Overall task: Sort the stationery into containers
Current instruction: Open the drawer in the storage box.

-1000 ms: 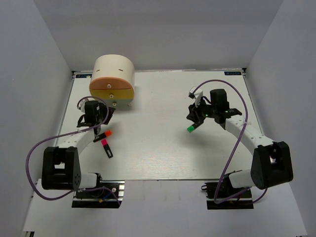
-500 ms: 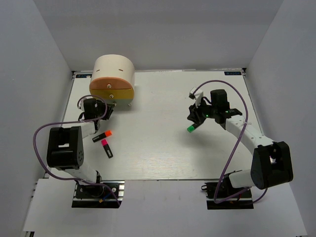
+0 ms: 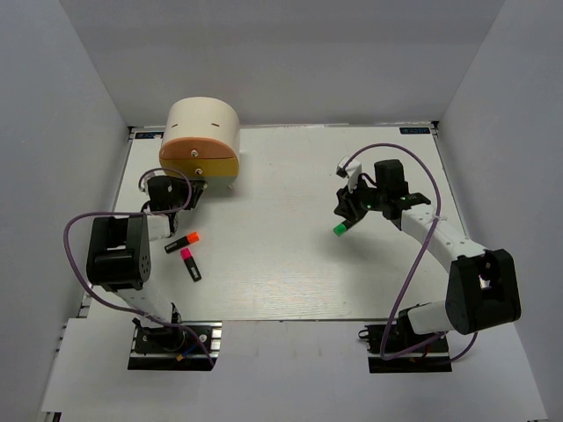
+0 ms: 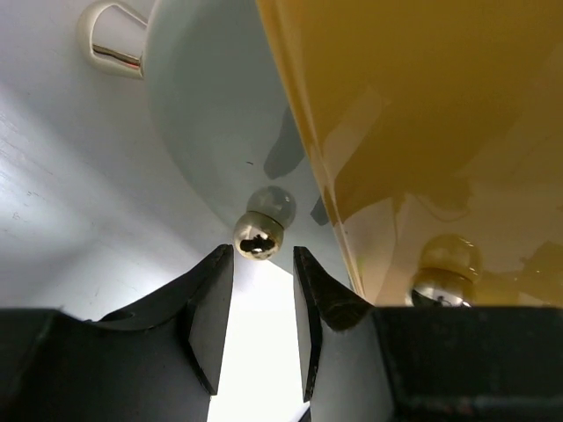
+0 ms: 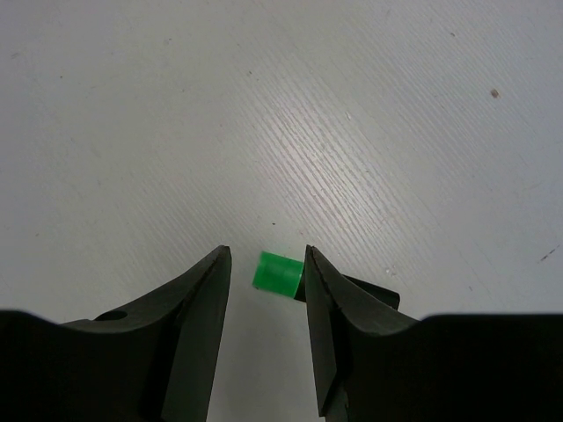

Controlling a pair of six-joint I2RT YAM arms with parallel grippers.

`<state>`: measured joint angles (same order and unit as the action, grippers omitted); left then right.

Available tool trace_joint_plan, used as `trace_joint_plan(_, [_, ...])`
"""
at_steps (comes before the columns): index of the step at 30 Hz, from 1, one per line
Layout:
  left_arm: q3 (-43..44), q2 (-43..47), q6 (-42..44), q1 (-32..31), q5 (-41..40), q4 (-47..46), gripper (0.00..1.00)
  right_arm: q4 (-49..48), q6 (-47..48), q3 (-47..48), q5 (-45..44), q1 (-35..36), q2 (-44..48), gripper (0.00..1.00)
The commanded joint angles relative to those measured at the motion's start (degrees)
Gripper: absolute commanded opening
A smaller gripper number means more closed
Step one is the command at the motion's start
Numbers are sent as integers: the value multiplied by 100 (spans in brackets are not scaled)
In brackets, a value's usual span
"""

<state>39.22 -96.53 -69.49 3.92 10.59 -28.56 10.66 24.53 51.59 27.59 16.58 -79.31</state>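
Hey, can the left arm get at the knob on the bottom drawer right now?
Probably yes: the open left gripper faces the lowest drawer, its knob centred just beyond the fingertips, with nothing in between.

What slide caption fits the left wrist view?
Left gripper, open, lines up on the lowest drawer's knob beside the yellow drawer.

Left claw [image 4: 261,264] low at far left, right claw [image 5: 266,264] low at mid-right, jaws of both narrowly apart.
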Motion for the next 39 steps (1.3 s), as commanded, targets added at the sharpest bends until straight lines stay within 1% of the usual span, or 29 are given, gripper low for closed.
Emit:
trace_joint_plan(1, [24, -58, -29, 30, 128, -238, 43, 94, 87, 105, 62, -32, -6, 46])
trace_joint_plan(8, [130, -226, -29, 30, 128, -352, 42, 138, 130, 105, 27, -32, -23, 46])
trace_joint_plan(11, [77, -279, -81, 30, 128, -423, 37, 165, 131, 140, 35, -23, -49, 46])
trace_joint_plan(14, [25, -331, -82, 30, 128, -537, 36, 226, 157, 184, 27, -32, -58, 46])
trace_joint_plan(19, [-98, -489, -204, 30, 128, -862, 36, 314, 227, 237, 18, -41, -59, 46])
trace_joint_plan(21, [-99, -551, -205, 30, 128, -941, 40, 332, 245, 255, 27, -41, -58, 46])
trace_joint_plan(25, [-152, -604, -258, 30, 180, -1082, 43, 358, 254, 255, 27, -49, -59, 46])
trace_joint_plan(29, [-152, -656, -258, 30, 180, -1134, 43, 358, 245, 264, 18, -41, -58, 46])
trace_joint_plan(31, [-152, -656, -258, 30, 180, -1135, 39, 350, 254, 255, 27, -50, -67, 46])
trace_joint_plan(32, [-152, -656, -258, 30, 180, -1135, 33, 358, 254, 263, 18, -49, -85, 46])
trace_joint_plan(33, [-152, -656, -258, 30, 180, -1135, 33, 350, 245, 255, 27, -41, -85, 46])
trace_joint_plan(34, [-152, -656, -258, 30, 180, -1135, 27, 358, 254, 255, 27, -41, -67, 46])
trace_joint_plan(36, [-152, -656, -258, 30, 241, -1135, 21, 341, 254, 246, 27, -41, -76, 46])
trace_joint_plan(38, [-230, -656, -258, 30, 242, -1135, 17, 315, 254, 237, 18, -41, -67, 46])
trace_joint_plan(39, [-231, -656, -258, 30, 242, -1135, 17, 314, 254, 228, 18, -49, -59, 46])
